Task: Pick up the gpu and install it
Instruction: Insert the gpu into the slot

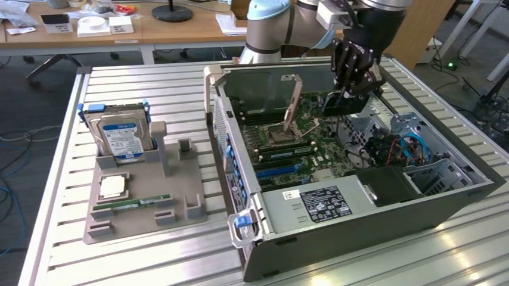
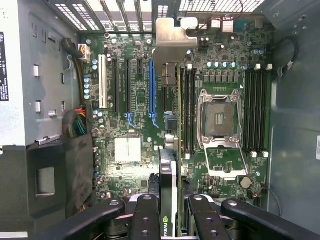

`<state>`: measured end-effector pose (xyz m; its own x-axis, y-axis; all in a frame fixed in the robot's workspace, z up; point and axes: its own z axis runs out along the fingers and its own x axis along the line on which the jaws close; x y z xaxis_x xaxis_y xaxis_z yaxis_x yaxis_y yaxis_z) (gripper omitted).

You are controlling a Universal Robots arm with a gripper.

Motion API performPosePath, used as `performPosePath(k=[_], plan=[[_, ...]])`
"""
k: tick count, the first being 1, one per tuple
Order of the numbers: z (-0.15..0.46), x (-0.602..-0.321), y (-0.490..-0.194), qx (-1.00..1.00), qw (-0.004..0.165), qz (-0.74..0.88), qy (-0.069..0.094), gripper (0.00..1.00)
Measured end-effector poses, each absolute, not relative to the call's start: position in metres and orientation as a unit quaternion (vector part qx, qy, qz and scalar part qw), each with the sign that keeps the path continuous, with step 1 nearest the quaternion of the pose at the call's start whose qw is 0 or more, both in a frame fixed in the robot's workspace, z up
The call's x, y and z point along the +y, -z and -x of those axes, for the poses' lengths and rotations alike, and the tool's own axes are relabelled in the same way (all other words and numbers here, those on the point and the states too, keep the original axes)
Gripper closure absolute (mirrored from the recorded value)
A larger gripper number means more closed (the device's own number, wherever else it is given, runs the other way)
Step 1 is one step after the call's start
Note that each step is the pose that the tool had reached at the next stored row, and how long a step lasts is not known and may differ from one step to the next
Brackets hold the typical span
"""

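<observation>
One arm comes down from the far edge of the worktop (image 1: 143, 80) into the open computer case (image 1: 445, 199). Its wrist points straight down, and the gripper (image 1: 351, 89) is clenched on the gpu (image 1: 343, 106), with black fingers (image 2: 145, 216) on both of the card's faces.

The gpu stands on edge inside the case, over the motherboard (image 1: 306, 143) near the case's far wall. In the wrist view its long axis runs from the gripper (image 2: 172, 212) towards the vented rear wall, parallel to the expansion slots. The silvery bracket (image 2: 172, 35) is at that rear end. The card (image 2: 168, 170) hangs between the blue slot (image 2: 151, 90) and the memory slots (image 2: 187, 110). I cannot tell whether its lower edge touches the board.

Just beside it lies the processor socket (image 2: 220, 117), whose retention frame (image 1: 292, 104) is tilted up close to the card. Black ducting (image 1: 390, 185) and the power supply (image 1: 314, 205) fill the case's near end.

Near the worktop's edge on the exterior view's left, a grey tray (image 1: 183, 202) carries an upright hard drive (image 1: 119, 138), a processor (image 1: 112, 187) and a RAM stick (image 1: 131, 204).
</observation>
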<state>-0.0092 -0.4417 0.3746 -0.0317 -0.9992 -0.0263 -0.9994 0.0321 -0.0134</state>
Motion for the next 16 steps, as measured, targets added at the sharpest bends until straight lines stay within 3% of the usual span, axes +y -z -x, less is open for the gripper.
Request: performPosePath(k=[16], plan=[[0.0098,-0.4417,-0.3647,0.718,0.014,0.696,-0.004,0.73]])
